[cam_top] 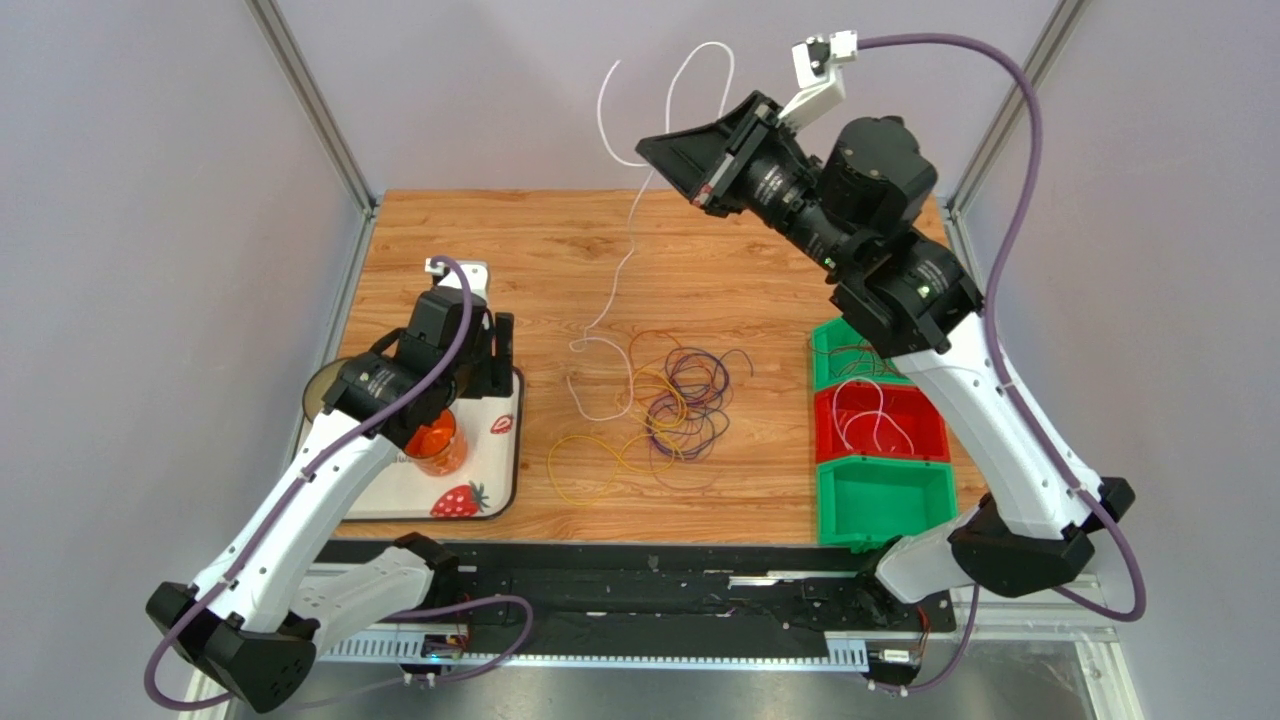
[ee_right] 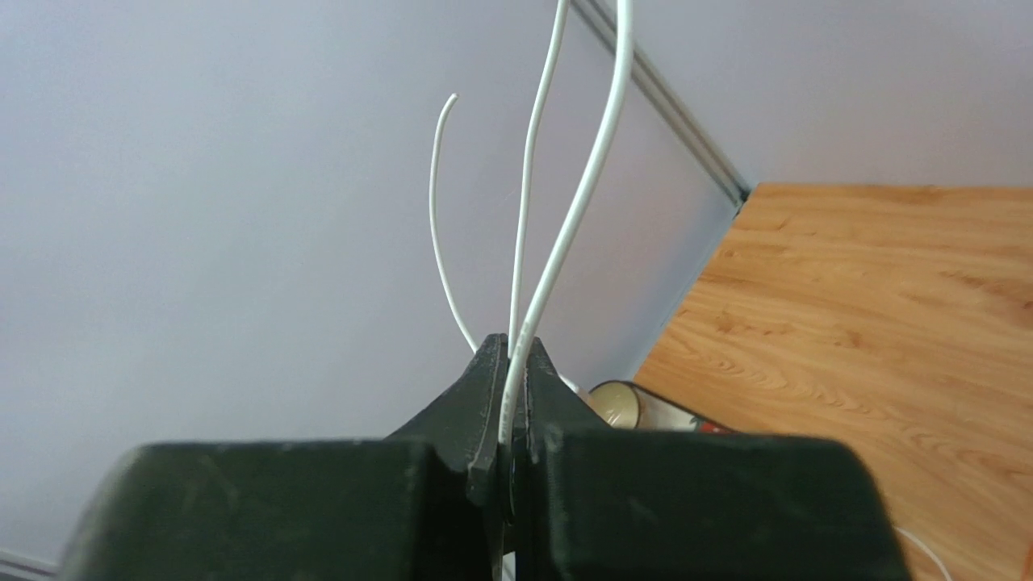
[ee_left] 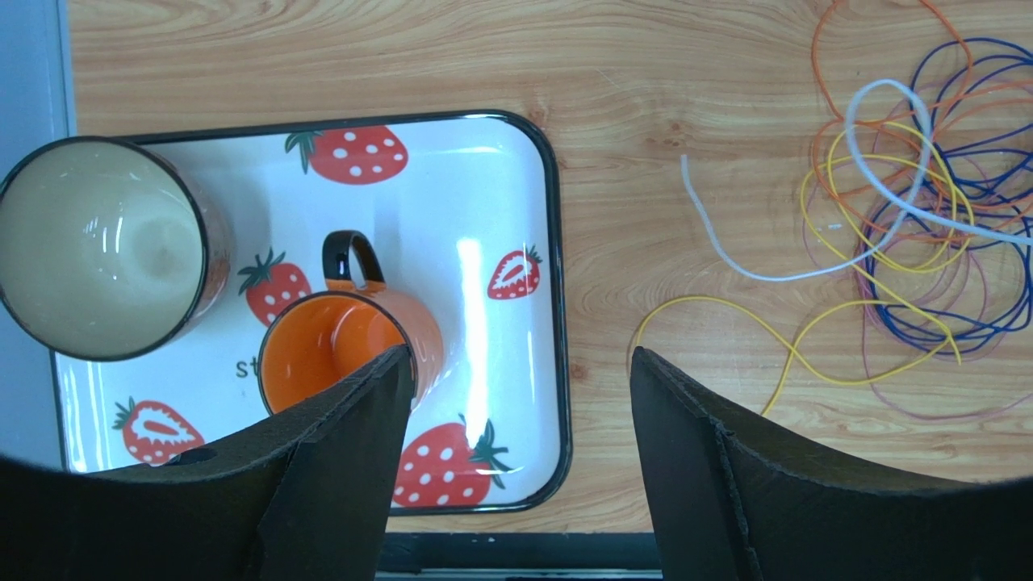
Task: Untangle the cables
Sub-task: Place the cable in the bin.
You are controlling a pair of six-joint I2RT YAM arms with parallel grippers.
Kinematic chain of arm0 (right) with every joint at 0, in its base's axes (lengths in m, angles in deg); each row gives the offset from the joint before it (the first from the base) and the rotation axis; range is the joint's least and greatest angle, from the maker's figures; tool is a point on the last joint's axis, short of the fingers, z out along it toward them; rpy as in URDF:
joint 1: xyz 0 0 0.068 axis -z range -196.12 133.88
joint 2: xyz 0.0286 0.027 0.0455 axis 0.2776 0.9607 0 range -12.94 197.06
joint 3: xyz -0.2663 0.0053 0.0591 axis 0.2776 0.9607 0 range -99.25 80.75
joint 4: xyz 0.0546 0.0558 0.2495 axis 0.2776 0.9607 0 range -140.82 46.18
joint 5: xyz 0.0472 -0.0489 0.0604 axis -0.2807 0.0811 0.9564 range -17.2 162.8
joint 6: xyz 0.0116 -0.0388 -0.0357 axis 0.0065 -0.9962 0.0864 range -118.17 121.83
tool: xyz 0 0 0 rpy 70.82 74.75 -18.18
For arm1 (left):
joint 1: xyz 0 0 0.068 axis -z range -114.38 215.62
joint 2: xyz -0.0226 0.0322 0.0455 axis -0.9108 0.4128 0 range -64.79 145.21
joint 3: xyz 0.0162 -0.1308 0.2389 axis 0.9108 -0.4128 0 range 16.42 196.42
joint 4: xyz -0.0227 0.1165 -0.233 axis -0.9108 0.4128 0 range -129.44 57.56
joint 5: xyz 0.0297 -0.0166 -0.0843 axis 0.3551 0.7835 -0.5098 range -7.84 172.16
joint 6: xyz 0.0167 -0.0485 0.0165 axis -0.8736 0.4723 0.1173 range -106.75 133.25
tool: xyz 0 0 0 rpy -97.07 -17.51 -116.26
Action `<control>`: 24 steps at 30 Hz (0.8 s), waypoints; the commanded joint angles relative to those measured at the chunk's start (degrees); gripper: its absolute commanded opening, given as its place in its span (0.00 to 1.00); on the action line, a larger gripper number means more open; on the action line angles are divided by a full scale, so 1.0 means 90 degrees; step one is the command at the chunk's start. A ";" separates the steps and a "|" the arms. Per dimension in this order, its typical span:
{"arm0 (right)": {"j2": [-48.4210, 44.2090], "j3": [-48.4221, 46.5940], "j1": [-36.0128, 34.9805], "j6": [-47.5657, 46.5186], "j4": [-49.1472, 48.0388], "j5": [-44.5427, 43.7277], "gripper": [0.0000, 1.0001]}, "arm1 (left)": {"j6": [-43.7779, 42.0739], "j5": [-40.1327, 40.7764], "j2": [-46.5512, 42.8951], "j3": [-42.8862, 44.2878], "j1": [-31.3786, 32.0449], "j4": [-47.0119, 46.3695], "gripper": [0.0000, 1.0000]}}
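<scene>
Fig.: my R gripper (ee_right: 509, 354), raised high, was pinched tight on white cable (ee_right: 578, 206); other cables (cam_top: 684, 408) lay tangled at table (cam_top: 526, 240) ctr. My L gripper (ee_left: 519, 354) hung wide apart, empty, over tray (ee_left: 555, 242) edge.

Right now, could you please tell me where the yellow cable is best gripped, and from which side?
Probably its free loop, on the tray side of the tangle: there the yellow cable lies flat on bare wood. Come down from above with the open left gripper, jaws across the strand; elsewhere other colours cross it.
</scene>
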 commanded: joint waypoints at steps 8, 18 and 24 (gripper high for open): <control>-0.0860 -0.0705 0.0186 -0.1893 0.0640 -0.2033 0.00 | -0.0148 -0.0019 -0.0036 -0.0083 -0.0065 -0.0234 0.73; -0.1661 -0.0451 0.0225 -0.3182 0.0767 -0.3958 0.00 | -0.0158 -0.0087 -0.0026 -0.0132 -0.0075 -0.0263 0.72; -0.2080 -0.0148 0.0225 -0.3796 0.0718 -0.4808 0.00 | -0.0158 -0.0107 0.0013 -0.0132 -0.0065 -0.0253 0.72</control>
